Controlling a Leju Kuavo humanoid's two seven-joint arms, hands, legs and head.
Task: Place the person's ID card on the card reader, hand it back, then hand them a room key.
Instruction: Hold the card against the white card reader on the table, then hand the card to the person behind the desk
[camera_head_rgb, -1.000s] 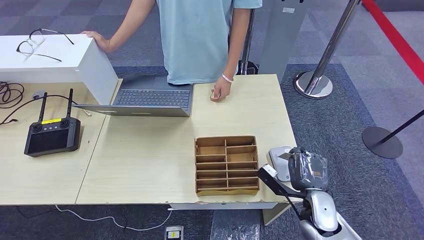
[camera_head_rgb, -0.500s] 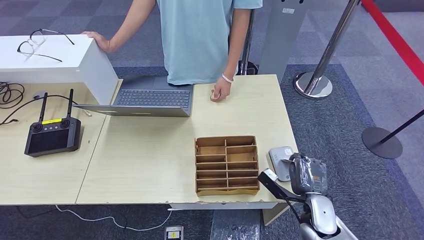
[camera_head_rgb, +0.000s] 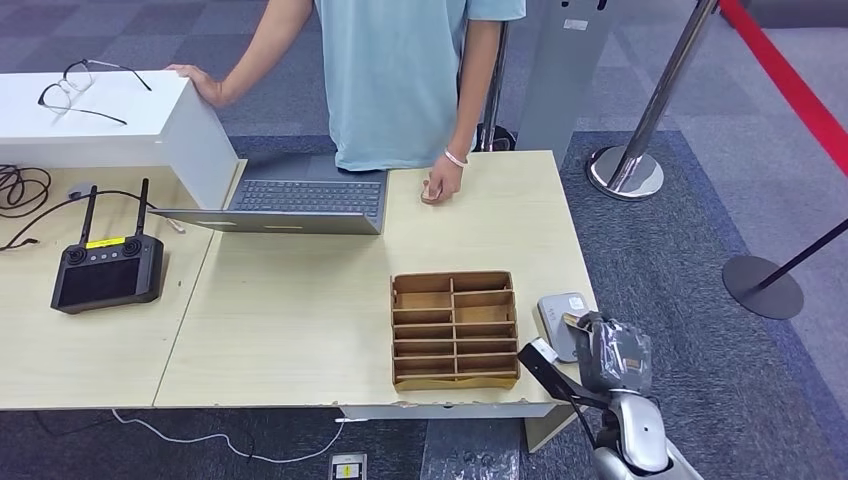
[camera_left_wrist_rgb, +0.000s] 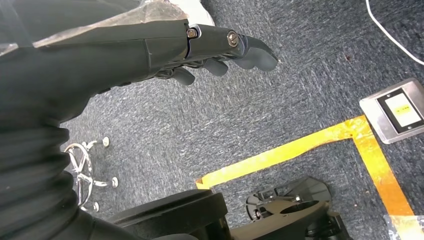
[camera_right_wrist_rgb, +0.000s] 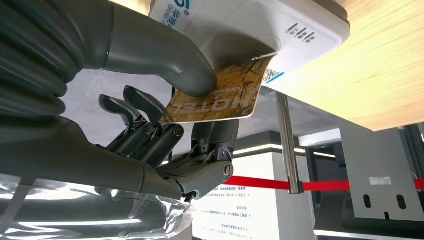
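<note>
- Right hand (camera_head_rgb: 612, 352) sits off the table's near right corner, thumb & fingers (camera_right_wrist_rgb: 215, 145) pinching a gold card (camera_right_wrist_rgb: 220, 95) printed "HOTEL".
- Card reader (camera_head_rgb: 562, 322), white & grey, lies on the table (camera_head_rgb: 290, 320) edge just beyond the fingers; in right wrist view the card's far edge meets its white casing (camera_right_wrist_rgb: 240, 25), can't tell if touching.
- Wooden divided tray (camera_head_rgb: 454, 330) sits just beside the fingers, toward table centre, next to the reader.
- Person (camera_head_rgb: 400, 70) in a light blue shirt stands across the table, one hand (camera_head_rgb: 435, 185) resting on the far edge, well apart from the robot's fingers; other hand on a white box (camera_head_rgb: 120, 125) with glasses (camera_head_rgb: 85, 85) on top.
- Open laptop (camera_head_rgb: 290, 200) and black controller (camera_head_rgb: 105, 272) lie farther off to the left.
- Stanchion posts & red belt (camera_head_rgb: 790, 80) stand on the carpet beyond the right hand.
- Left hand (camera_left_wrist_rgb: 210, 50) hangs over grey carpet, fingers loosely curled, holding nothing; yellow floor tape (camera_left_wrist_rgb: 310, 145) beneath.
</note>
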